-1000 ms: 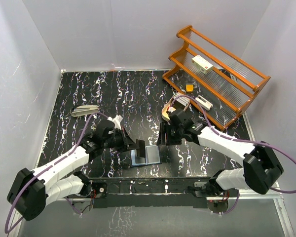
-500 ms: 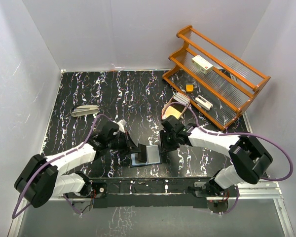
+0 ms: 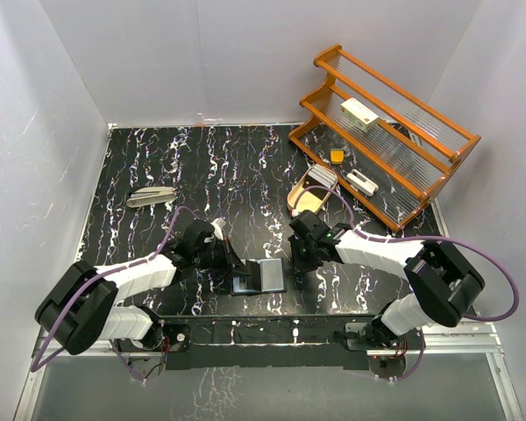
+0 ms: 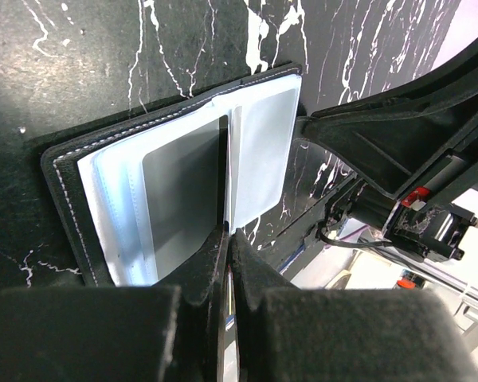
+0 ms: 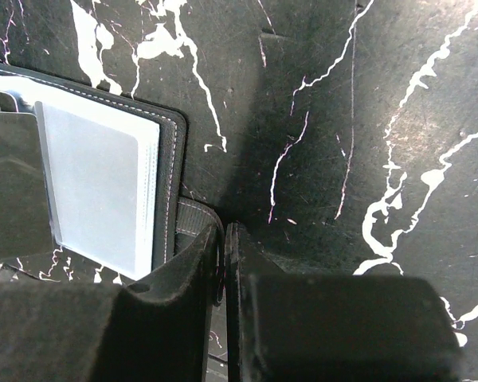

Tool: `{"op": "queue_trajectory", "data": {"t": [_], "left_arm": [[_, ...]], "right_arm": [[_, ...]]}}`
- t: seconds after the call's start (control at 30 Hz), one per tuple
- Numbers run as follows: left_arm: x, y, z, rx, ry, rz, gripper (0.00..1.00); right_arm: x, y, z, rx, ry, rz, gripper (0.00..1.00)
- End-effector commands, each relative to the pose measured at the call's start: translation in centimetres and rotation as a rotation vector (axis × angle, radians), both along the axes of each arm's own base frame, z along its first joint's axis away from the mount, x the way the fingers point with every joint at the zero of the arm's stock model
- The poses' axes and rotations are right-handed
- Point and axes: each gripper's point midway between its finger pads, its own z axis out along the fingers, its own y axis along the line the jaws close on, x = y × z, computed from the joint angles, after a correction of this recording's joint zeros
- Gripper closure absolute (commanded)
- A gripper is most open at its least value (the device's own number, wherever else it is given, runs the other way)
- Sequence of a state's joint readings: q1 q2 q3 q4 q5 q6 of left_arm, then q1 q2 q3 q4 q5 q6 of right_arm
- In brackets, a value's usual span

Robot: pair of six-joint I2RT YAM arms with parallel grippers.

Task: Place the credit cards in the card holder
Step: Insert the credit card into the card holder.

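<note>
Now the right tool (image 5: 223, 236) has narrowed from half-open to almost shut on the edge tab of the card holder (image 5: 172, 159) at its tips, steadying it so the left tool (image 4: 227, 248), clamped on a credit card (image 4: 183, 199), can seat it.

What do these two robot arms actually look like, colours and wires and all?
Both are alike: the left arm and right arm have smooth white tube-like shells joined by chunky, rounded black joints. A thin purple cable loops loosely along each one. Each ends in two flat, matte black fingers. No lettering or logos are readable on them.
</note>
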State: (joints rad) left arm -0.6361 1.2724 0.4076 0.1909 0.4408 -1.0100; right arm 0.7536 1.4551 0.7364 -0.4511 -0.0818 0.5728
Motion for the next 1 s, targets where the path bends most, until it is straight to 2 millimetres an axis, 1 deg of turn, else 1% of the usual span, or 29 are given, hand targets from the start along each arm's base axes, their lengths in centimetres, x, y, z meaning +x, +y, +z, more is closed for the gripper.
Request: {"op": "queue_trajectory", "data": {"t": [0.0, 0.17, 0.27, 0.47, 0.77, 0.87, 0.9, 0.97], "left_arm": [[-0.1, -0.6, 0.5, -0.050, -0.007, -0.021, 1.00], [-0.2, -0.3, -0.1, -0.029, -0.006, -0.021, 1.00], [-0.1, -0.5, -0.1, -0.037, -0.023, -0.037, 1.00], [-0.1, -0.2, -0.6, 0.003, -0.037, -0.066, 1.00], [0.3, 0.4, -1.6, 0.094, -0.024, -0.085, 1.00], [0.6, 0.2, -1.3, 0.090, -0.032, -0.085, 1.00], [0.7, 0.3, -1.8, 0.106, -0.019, -0.085, 1.00], [0.9, 0.4, -2.1, 0.127, -0.016, -0.085, 1.00]], "right_arm": [[1.0, 0.7, 0.6, 0.029, -0.062, 0.004, 0.94], [1.1, 0.4, 0.5, 0.019, -0.072, -0.001, 0.97], [1.2, 0.3, 0.4, 0.007, -0.071, -0.005, 0.97], [1.6, 0.0, 0.5, -0.018, -0.086, -0.007, 0.97], [1.7, 0.0, 0.8, -0.019, -0.093, -0.008, 0.98], [1.7, 0.0, 0.8, -0.015, -0.091, -0.007, 0.98], [1.6, 0.0, 0.8, -0.015, -0.091, -0.007, 0.98], [1.6, 0.0, 0.8, -0.012, -0.092, -0.009, 0.98]]}}
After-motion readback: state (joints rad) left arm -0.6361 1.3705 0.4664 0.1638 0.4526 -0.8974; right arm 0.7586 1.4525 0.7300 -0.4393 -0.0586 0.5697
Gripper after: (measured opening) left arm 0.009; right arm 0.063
